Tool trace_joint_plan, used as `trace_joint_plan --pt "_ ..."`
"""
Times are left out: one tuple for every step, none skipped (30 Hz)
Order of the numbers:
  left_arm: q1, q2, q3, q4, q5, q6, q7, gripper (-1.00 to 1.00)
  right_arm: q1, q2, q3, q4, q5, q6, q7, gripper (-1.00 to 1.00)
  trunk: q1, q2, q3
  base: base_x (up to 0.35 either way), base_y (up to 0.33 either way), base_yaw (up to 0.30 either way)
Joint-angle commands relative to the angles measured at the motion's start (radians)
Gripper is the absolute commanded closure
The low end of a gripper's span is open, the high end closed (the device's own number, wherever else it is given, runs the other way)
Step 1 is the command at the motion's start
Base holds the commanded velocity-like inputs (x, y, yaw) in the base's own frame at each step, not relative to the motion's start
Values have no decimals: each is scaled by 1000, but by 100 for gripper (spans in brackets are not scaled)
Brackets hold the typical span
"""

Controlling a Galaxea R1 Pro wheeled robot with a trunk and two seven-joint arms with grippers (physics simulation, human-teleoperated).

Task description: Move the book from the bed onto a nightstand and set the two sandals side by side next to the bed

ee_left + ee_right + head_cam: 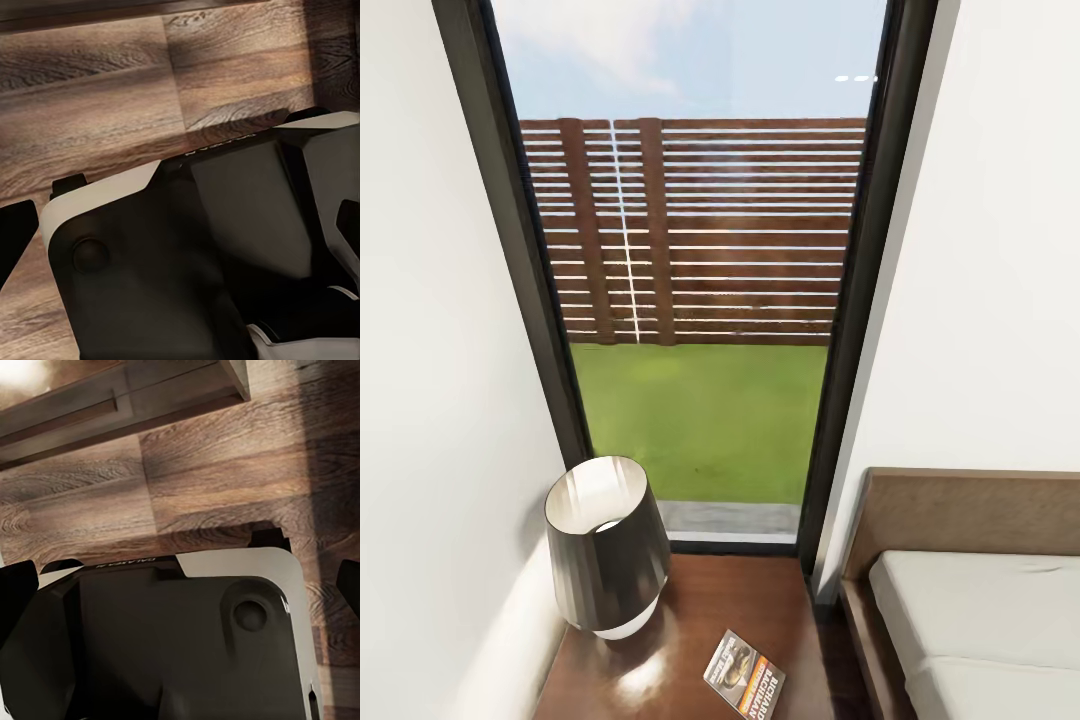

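Observation:
The book [745, 677], a thin paperback with an orange band, lies flat on the dark brown nightstand [730, 600], near its front right corner. The bed [990, 620] with its pale mattress and brown headboard stands just right of the nightstand. The two sandals are out of view. My left gripper [180, 240] is open with nothing between its fingers, hanging over the robot's own base and the wood-plank floor [90, 90]. My right gripper [184, 589] is likewise open and empty above the base and floor.
A dark lamp [605, 545] with a white inside takes up the nightstand's left half. Behind it, a tall dark-framed window [700, 300] looks onto grass and a fence. White walls close in on both sides. A brown furniture edge [112, 401] sits low above the floor.

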Motion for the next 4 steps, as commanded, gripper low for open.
trace_joint_plan --pt "-1 0 8 1 -10 -4 -2 -100 -2 0 -8 4 -2 -3 4 -100 0 -1 -1 0 0 0" --pt "-1 0 8 1 -10 -4 -2 -100 -2 0 -8 4 -2 -3 4 -100 0 -1 -1 0 0 0" --pt "-1 0 8 1 -10 -4 -2 -100 -2 0 -8 4 -2 -3 4 -100 0 -1 -1 0 0 0" --pt "-1 0 8 1 -10 -4 -2 -100 -2 0 -8 4 -2 -3 4 -100 0 -1 -1 0 0 0"
